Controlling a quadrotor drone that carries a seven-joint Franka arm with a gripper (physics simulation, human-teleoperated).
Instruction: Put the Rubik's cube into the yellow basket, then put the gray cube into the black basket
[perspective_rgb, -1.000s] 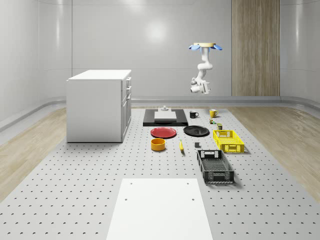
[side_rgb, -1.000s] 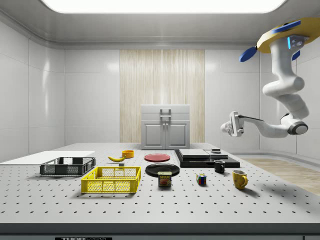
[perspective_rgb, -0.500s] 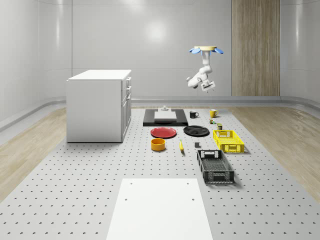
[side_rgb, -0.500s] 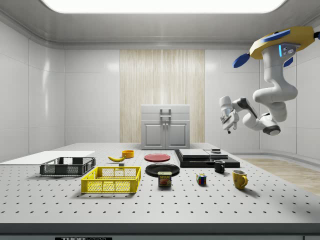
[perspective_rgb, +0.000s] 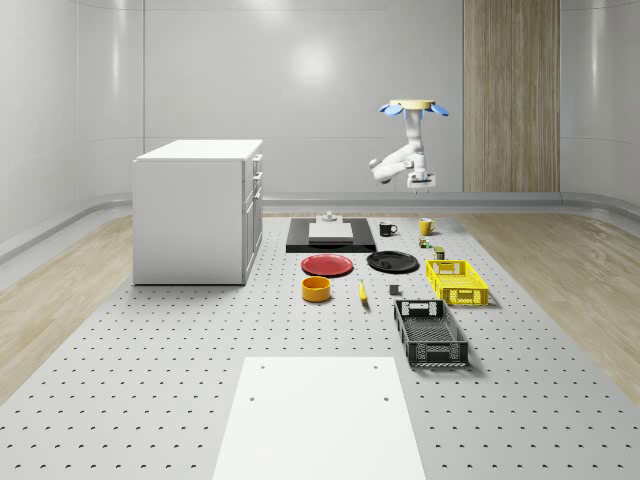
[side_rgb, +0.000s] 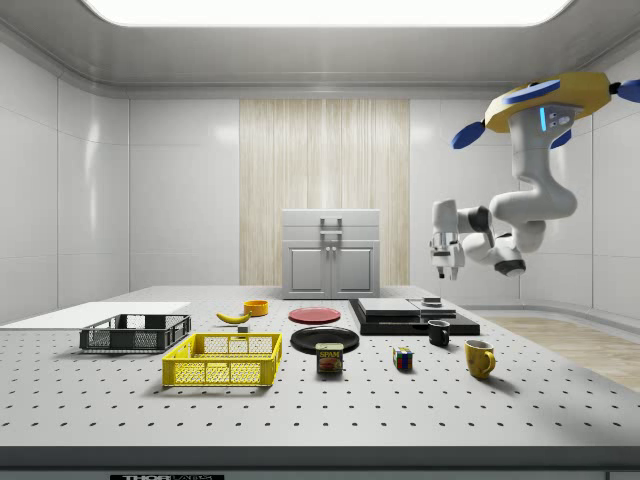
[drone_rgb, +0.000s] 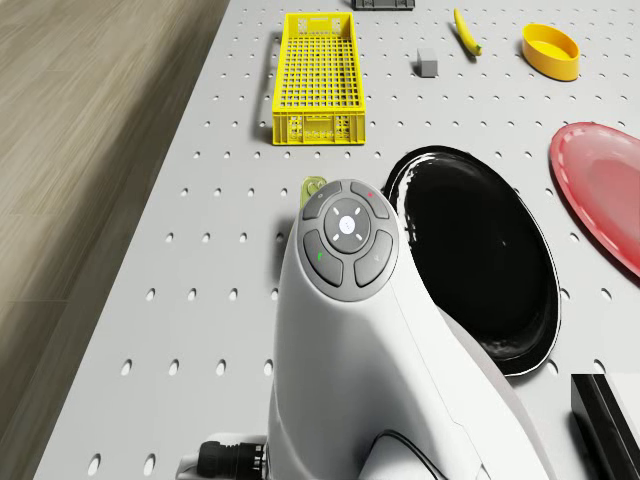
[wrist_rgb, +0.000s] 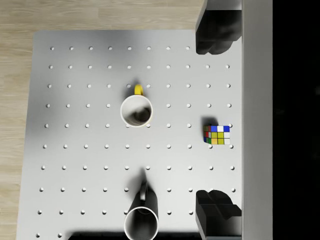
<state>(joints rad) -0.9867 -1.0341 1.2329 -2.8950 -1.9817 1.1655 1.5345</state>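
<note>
The drone hovered high over the far end of the bench, above the mugs, its arm dropping from the body, folding at the elbow and reaching back toward the side view's left. The claw hung at the end of it, pointing straight down, well above the bench. In the wrist view its two fingers stood wide apart with nothing between them.

The Rubik's cube sat flat on the bench, its top face showing blue, white, yellow, green and orange squares, its edges lined up with the rows of bench holes. Being a cube, it had no long axis. It lay beside the yellow mug and near the black mug, both upright with their mouths open to the wrist camera. In the side view the Rubik's cube stood between a tin can and the yellow mug.

The yellow basket lay with its long side running away from the whole-scene camera, toward the cube's end of the bench. The black basket lay in line with it, nearer that camera. The small gray cube rested on the bench between the yellow basket and a banana. A black plate, a red plate and a yellow bowl lay farther along.
</note>
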